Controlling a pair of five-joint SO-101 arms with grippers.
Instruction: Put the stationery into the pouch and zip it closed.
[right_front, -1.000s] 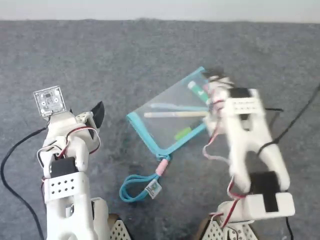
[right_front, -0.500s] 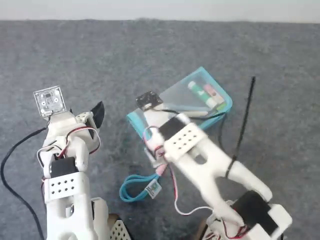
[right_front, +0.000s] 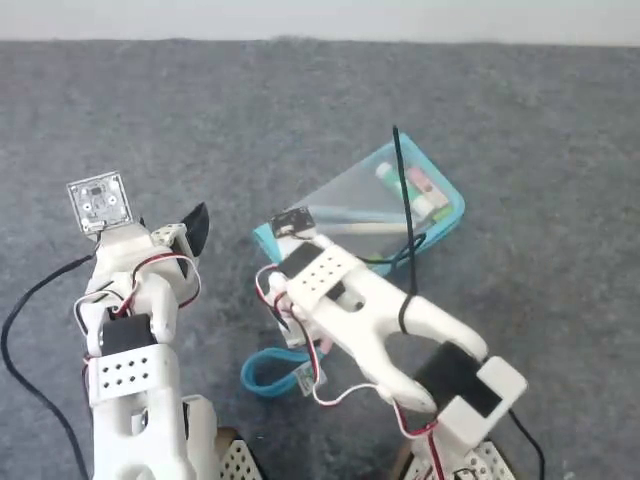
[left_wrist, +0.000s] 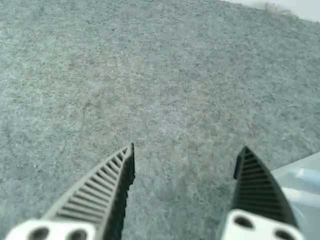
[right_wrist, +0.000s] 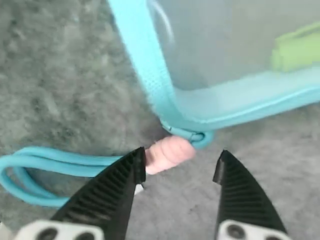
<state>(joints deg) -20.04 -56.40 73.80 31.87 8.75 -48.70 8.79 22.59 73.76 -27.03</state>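
Fingers (right_wrist: 107, 192) apart nr pouch (right_wrist: 137, 45) w/ pens (right_front: 350, 228)

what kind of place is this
Likely a robotics test bench: a small white left arm and right arm side by side at a grey felt-covered table, with a teal-trimmed pouch laid out.

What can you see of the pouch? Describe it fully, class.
The pouch is a flat, clear plastic sleeve edged in turquoise fabric, lying at a slant on the grey carpet-like table. Pens and a green item show inside. At its near corner a pink pull joins a turquoise strap loop. The right end effector is open about that pull.
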